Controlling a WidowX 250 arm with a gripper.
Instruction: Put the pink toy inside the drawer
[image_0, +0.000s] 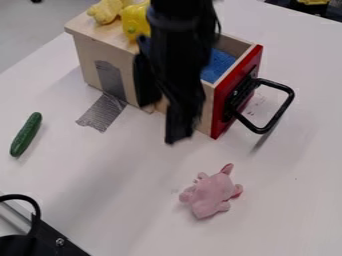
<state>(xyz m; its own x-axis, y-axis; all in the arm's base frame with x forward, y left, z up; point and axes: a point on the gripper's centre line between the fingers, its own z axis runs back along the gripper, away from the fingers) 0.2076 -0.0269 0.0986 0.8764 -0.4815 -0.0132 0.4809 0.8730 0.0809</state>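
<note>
The job is only part done: the drawer (220, 105), towards one o'clock from the view's centre, stands pulled out with its top uncovered, so it looks ready to take the toy. The pink toy (212, 193) lies outside it on the table (127, 200), at five o'clock, roughly six o'clock from the drawer front. The claw (159, 124) hangs near the middle, by the box (127, 65), its two fingers spread well apart and nothing seen between them; the toy sits at five o'clock from it. Left to do, I judge: grasp the toy, lift it over the drawer wall and let it drop in. No brand, label or writing can be read.
</note>
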